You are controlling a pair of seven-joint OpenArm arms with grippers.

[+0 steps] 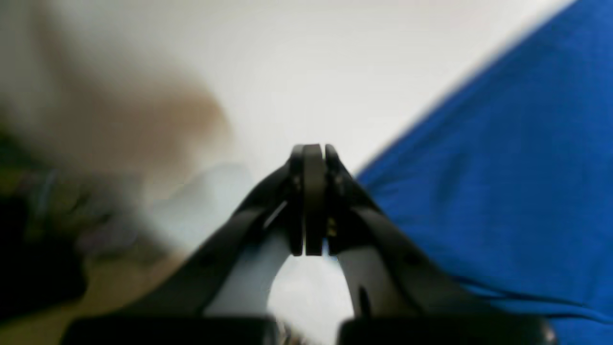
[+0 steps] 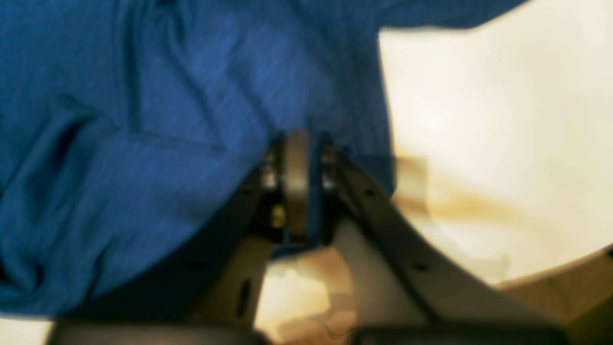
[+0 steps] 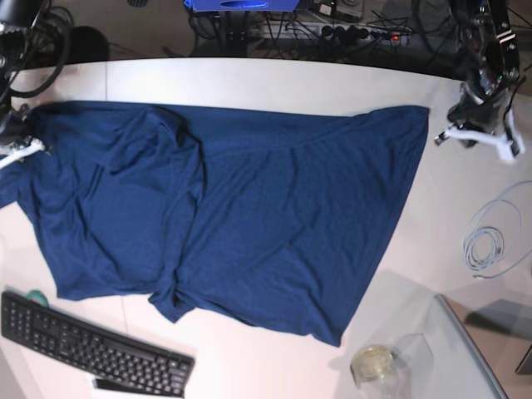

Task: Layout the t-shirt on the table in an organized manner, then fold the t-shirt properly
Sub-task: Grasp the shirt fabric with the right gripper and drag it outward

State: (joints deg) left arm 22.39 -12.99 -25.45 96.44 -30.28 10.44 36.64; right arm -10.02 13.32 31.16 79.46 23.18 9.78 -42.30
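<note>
1. Navy knit cloth, the t-shirt (image 3: 241,216), is seen spread over most of the white table (image 3: 274,83), one layer deep for the larger part, its long side running across the base view.
2. Layout is judged partly done: the half toward the left arm lies fairly flat, with a slanted hem edge ending in a corner near the left gripper (image 3: 478,133).
3. Bunched folds and creases are noted in the half toward the right arm, where a sleeve appears doubled over the body; no fold proper has been made.
4. The right gripper (image 2: 297,187) is closing above the t-shirt's edge, blue fabric being seen between its jaws in the wrist view.
5. The left gripper is closed on nothing, jaws pressed together above bare table, just beside the cloth.
6. Left to do, as judged: smoothing, squaring the sleeves, then all folding.
7. A keyboard (image 3: 91,345), a coiled cable (image 3: 490,241) and a glass jar (image 3: 374,363) lie near the garment's margins.
</note>
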